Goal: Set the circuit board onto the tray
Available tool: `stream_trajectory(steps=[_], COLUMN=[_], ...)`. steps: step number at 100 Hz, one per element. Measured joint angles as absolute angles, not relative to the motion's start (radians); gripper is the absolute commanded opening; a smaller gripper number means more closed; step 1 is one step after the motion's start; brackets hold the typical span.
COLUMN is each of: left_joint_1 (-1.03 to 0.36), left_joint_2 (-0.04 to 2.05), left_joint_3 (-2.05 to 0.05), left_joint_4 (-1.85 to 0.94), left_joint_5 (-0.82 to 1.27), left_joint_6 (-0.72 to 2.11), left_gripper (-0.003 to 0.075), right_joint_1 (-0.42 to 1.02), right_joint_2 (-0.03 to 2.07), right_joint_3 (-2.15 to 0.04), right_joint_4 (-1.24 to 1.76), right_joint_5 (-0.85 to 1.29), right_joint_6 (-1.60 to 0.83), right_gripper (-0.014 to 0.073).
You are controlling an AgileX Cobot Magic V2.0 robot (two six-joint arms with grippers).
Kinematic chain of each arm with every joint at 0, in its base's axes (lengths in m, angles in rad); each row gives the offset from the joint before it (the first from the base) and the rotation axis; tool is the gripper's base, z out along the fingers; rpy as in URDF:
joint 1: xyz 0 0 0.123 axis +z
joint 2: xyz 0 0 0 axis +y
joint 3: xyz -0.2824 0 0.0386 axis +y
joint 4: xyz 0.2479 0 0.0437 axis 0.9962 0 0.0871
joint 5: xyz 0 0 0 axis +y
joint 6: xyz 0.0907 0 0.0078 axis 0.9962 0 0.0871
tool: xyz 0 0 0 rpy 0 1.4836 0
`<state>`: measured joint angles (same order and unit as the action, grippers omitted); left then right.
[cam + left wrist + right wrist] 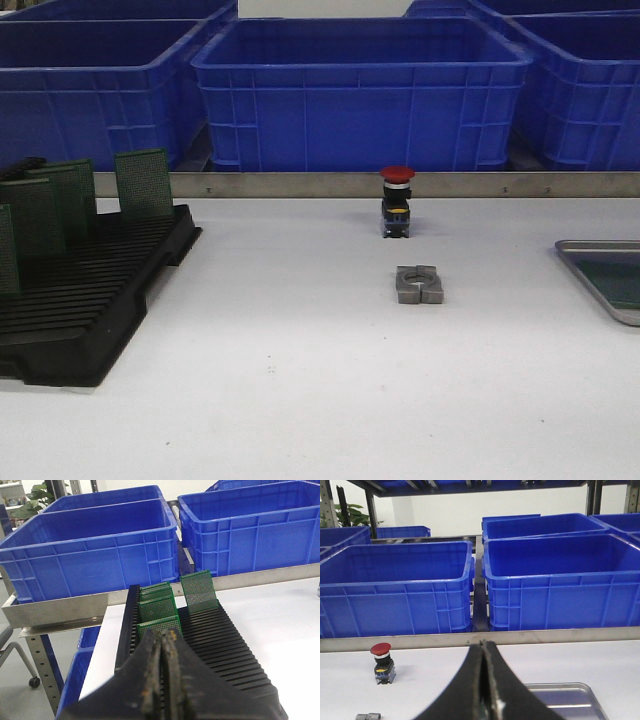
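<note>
Front view: green circuit boards (143,183) stand upright in a black slotted rack (90,300) on the left, metal tray (585,262) at the right edge w/ something green in it, red-capped push button (397,202) and a grey bracket (419,284) mid table. No readable text anywhere.

Left wrist: left gripper (162,645) clamped shut, nothing in it, held back short of the rack's boards.

Right wrist: right gripper (483,652) pressed closed, empty afaict, tray beneath.
</note>
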<state>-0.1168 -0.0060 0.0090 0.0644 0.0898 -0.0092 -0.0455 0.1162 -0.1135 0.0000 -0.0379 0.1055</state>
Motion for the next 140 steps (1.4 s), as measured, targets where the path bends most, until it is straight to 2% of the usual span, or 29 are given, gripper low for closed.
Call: stream_trajectory(steps=[26, 61, 140], left_joint_1=[-0.117, -0.117, -0.117], left_joint_2=[-0.006, -0.006, -0.006], left_joint_3=[0.009, 0.009, 0.009], left_joint_4=[0.064, 0.064, 0.064], left_joint_5=[0.090, 0.089, 0.089], left_joint_6=[-0.011, -0.011, -0.011], left_gripper=[-0.0018, -0.0018, -0.0018], right_joint_1=[-0.046, 0.022, 0.024], right_joint_2=[-0.009, -0.009, -0.009], right_joint_3=[-0.030, 0.024, 0.026], right_joint_4=[-0.013, -0.013, -0.014], right_joint_5=[-0.050, -0.054, -0.065], right_joint_6=[0.120, 0.137, 0.140], right_gripper=[-0.0067, -0.0067, -0.0067])
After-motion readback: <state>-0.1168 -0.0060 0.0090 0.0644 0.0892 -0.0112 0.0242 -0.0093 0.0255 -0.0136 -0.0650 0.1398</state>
